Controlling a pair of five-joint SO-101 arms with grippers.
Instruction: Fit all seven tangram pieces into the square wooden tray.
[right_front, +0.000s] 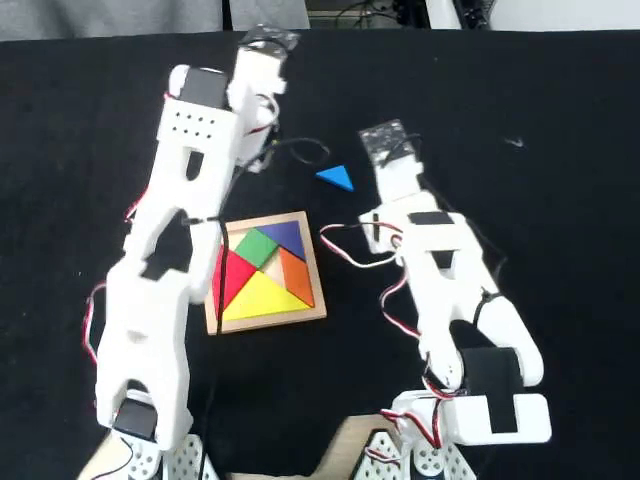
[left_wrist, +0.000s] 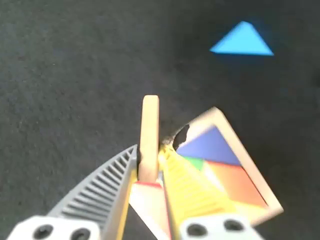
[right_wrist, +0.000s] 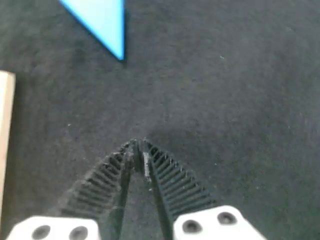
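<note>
The square wooden tray (right_front: 270, 320) is lying near the middle of the black tabletop (right_front: 540, 200), a little toward its left edge. Five coloured pieces are sitting inside it:

- a purple piece (right_front: 284, 238) in the corner nearest the tabletop's far edge and right side
- a green piece (right_front: 257, 247) just beside the purple one
- an orange piece (right_front: 296, 278) along the tray's right wall
- a red piece (right_front: 234, 281) toward its left wall
- a yellow piece (right_front: 262, 298) along the wall facing the tabletop's near edge

A small pale patch is showing between the green and orange pieces.

The blue triangle (right_front: 336, 178) is lying flat on the bare tabletop outside the tray. It is past the tray's far right corner, toward the far edge, and is not touching the wood.

The left arm (right_front: 165, 260) is hanging over the tray's left side and covering part of it. The left claw (left_wrist: 149, 165) is holding a thin wood-coloured piece in the air past the tray's far side, with one finger on each face of the piece.

The right arm (right_front: 440, 270) is reaching along the tray's right side. The right claw (right_wrist: 136, 150) is hovering low over bare tabletop near the blue triangle. Its tips are pressed together and are holding nothing, and the tray's edge is lying off to one side of it.
</note>
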